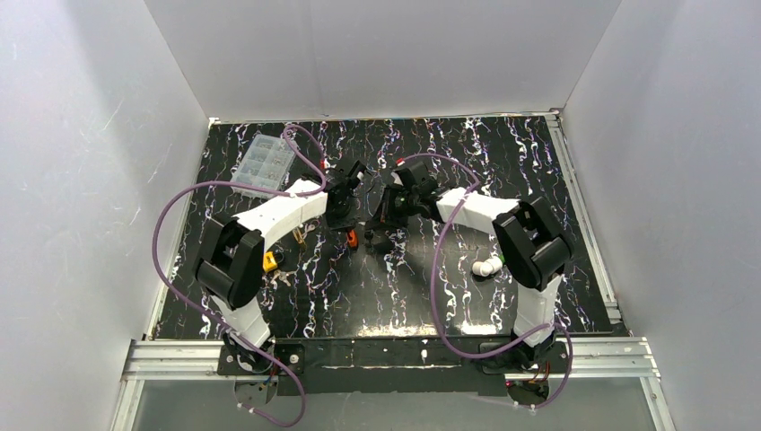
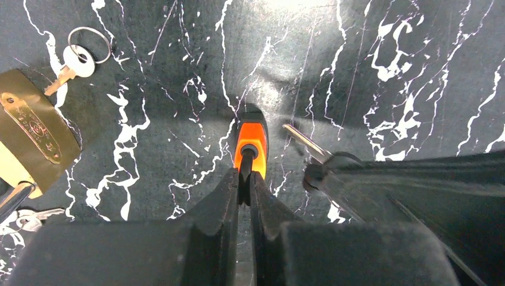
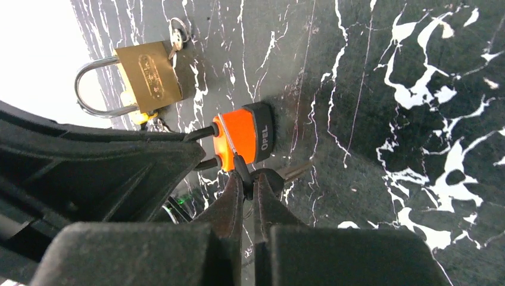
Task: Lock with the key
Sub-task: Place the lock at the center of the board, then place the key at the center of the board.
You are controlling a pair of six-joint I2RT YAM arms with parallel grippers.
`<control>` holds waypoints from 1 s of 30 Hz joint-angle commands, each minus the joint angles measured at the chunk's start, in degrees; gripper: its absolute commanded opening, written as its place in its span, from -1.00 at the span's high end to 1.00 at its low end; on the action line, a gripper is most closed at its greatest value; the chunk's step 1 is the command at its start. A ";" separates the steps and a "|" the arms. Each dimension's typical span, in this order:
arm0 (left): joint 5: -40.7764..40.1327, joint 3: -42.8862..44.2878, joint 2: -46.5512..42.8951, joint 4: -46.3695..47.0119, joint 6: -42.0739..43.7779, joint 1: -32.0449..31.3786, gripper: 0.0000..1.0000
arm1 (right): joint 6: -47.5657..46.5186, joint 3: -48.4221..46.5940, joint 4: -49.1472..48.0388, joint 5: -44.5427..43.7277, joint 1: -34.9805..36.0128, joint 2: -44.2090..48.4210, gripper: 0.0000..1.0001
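Observation:
A small orange padlock (image 2: 251, 140) with a black base is held above the marbled table, also seen in the right wrist view (image 3: 241, 136) and from above (image 1: 352, 239). My left gripper (image 2: 245, 179) is shut on its dark shackle. My right gripper (image 3: 249, 179) is shut on the black head of a key (image 3: 271, 179). The key's silver blade (image 2: 304, 142) sticks out just right of the padlock's base, beside it and outside the lock. Both grippers meet at mid-table, the left (image 1: 345, 220) and the right (image 1: 384, 224) close together.
A larger brass padlock (image 3: 149, 74) with a steel shackle lies to the left, with a ringed silver key (image 2: 77, 59) beside it. A clear plastic box (image 1: 262, 166) sits at the back left, a white fitting (image 1: 487, 267) near the right arm, and a yellow piece (image 1: 269, 261) by the left arm.

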State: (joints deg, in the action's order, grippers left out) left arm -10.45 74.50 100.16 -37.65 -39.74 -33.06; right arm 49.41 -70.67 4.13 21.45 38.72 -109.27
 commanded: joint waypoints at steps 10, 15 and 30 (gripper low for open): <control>0.47 2.55 -7.49 -4.46 3.38 0.45 0.05 | 0.87 -3.93 -2.21 0.15 0.90 -4.55 0.97; 3.27 5.84 -9.58 -6.83 5.92 0.52 -0.13 | 1.96 -4.84 -1.98 1.05 1.35 -5.72 0.97; 8.34 14.59 -12.06 -11.77 12.19 1.33 -0.46 | 0.81 -4.19 -1.18 2.24 2.09 -2.03 -0.02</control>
State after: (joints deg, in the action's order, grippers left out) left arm -3.62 86.43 91.58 -46.19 -29.72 -32.35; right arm 50.98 -73.38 3.10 22.88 40.23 -114.84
